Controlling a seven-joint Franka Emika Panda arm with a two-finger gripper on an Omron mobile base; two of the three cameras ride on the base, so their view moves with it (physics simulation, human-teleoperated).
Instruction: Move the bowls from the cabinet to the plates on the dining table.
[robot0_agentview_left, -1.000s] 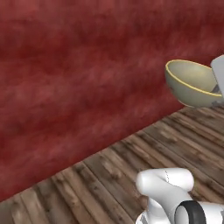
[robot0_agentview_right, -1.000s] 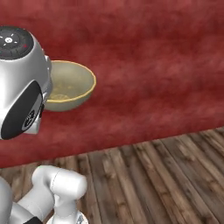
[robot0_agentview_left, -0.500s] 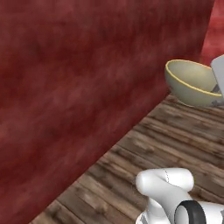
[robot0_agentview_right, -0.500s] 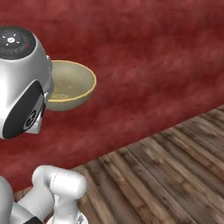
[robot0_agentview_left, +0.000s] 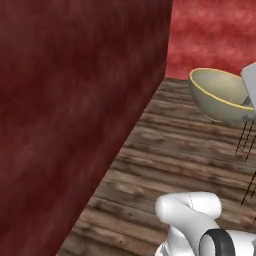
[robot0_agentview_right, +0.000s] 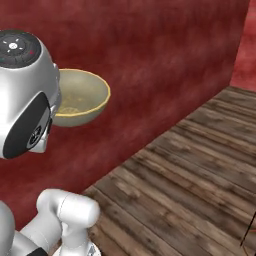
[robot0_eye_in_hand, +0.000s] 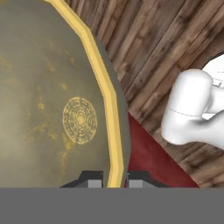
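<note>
A deep olive-beige bowl (robot0_agentview_left: 220, 95) with a yellowish rim hangs in the air above the floor, roughly upright. From the right base it shows beside the arm's big grey joint (robot0_agentview_right: 82, 97). In the hand view the bowl's inside (robot0_eye_in_hand: 52, 109) is close up, with a ringed mark at its bottom. My gripper (robot0_eye_in_hand: 114, 180) is shut on the bowl's rim, one fingertip inside it and one outside.
A dark red wall (robot0_agentview_left: 75, 110) stands close on the left, and its corner (robot0_agentview_left: 167, 45) opens onto more floor. Brown wooden planks (robot0_agentview_right: 190, 180) cover the floor. Thin dark legs (robot0_agentview_left: 245, 140) stand at the right edge.
The whole picture has shifted as the base turns: the red wall slides aside, its corner and more floor come into view. The bowl stays held in the gripper.
</note>
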